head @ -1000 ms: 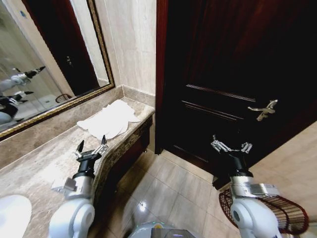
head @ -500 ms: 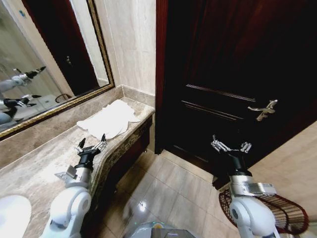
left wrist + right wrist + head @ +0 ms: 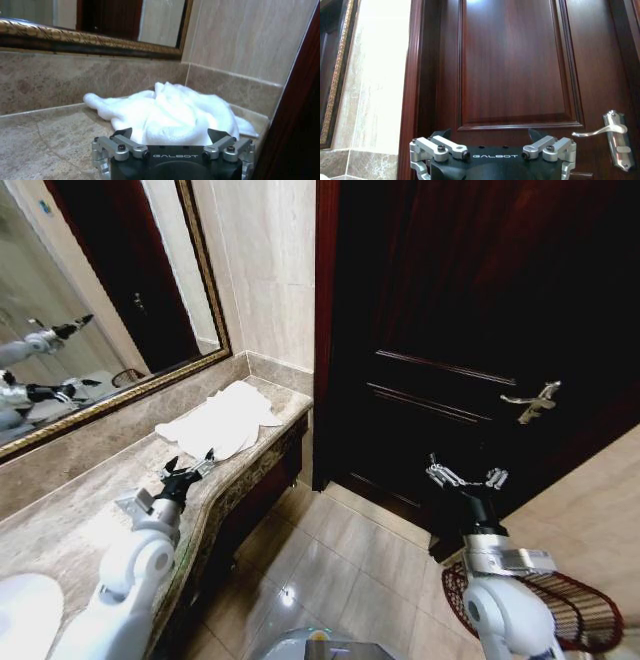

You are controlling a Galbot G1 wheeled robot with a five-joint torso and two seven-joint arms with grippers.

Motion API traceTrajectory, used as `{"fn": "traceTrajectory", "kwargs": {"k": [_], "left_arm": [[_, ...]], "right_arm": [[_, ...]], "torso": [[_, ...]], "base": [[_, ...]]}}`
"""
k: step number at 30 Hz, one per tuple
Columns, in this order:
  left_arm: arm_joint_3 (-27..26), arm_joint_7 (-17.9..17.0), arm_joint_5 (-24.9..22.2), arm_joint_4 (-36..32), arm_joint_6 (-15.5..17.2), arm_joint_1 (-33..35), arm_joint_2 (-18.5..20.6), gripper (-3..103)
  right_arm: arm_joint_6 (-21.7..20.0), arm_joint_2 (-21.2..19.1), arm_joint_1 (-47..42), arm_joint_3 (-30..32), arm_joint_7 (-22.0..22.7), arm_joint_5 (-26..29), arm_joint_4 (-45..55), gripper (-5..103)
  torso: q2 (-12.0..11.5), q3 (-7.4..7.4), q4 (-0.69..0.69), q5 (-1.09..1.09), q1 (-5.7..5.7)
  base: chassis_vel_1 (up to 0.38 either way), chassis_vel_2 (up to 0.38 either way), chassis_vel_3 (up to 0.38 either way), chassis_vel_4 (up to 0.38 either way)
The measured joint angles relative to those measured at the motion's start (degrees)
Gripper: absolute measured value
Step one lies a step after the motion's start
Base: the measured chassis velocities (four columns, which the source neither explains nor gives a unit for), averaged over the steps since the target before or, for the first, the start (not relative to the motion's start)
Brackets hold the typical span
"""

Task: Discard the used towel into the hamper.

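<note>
Towel (image 3: pixel 222 423): white, crumpled, lying on the marble surface (image 3: pixel 70 520) by the corner nearest the dark wooden door (image 3: pixel 470 330), below the gilt-framed mirror (image 3: pixel 100 300).
Left hand (image 3: pixel 187 469): fingers spread wide, empty, low over the surface, just short of the towel's near edge; the left wrist view shows the towel (image 3: pixel 167 114) straight ahead.
Hamper (image 3: pixel 560 605): on the floor beside the door, behind the right arm.
Right hand (image 3: pixel 467 476): wide, empty, raised before the door.
Change: the left hand has advanced towards the towel; the right hand stays put.
</note>
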Motion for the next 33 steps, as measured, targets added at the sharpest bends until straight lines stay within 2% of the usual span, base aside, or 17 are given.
{"fn": "traceTrajectory", "kwargs": {"k": [3,6,7,15,20,25,33], "left_arm": [[0.0,-0.3,-1.6,0.6,1.1,-0.5,2.0,98],[-0.2,-1.4,-5.7,1.4,2.7,-1.6,5.9,98],[-0.2,-1.4,-5.7,1.4,2.7,-1.6,5.9,98],[0.1,-3.5,-15.6,5.5,5.8,-4.6,16.3,98],[1.6,-3.7,-19.1,8.6,6.9,-7.2,19.9,98],[3.1,-3.9,-21.1,11.0,7.7,-9.1,21.4,99],[5.4,-2.3,-23.8,15.4,8.7,-13.2,24.9,100]], "right_arm": [[0.0,0.1,0.1,-0.1,-0.1,-0.1,0.0,100],[0.0,0.3,0.5,-0.6,-0.2,-0.5,-0.1,100],[0.0,0.3,0.5,-0.6,-0.2,-0.5,-0.1,100],[-0.1,0.9,0.5,-1.2,-0.3,-1.4,-0.1,100],[-0.1,1.3,0.4,-1.3,-0.3,-1.6,-0.1,100],[-0.1,1.4,0.3,-1.2,-0.4,-1.7,-0.2,100],[-0.1,1.3,0.5,-1.1,-0.3,-1.7,-0.5,100]], "torso": [[0.0,0.0,0.01,0.0,0.0],[0.0,0.0,0.01,-0.01,0.0],[0.0,0.0,0.01,-0.01,0.0],[0.0,0.0,0.0,0.01,0.0],[0.0,0.0,0.0,0.0,0.0],[0.0,0.0,0.0,0.0,0.0],[0.0,0.0,0.0,0.02,0.0]], "base": [[0.0,0.0,0.0,0.0],[0.0,0.0,0.0,0.0],[0.0,0.0,0.0,0.0],[0.0,0.0,0.0,0.0],[0.0,0.0,0.0,0.0],[0.0,0.0,0.0,0.0],[0.0,0.0,0.0,0.0]]}}
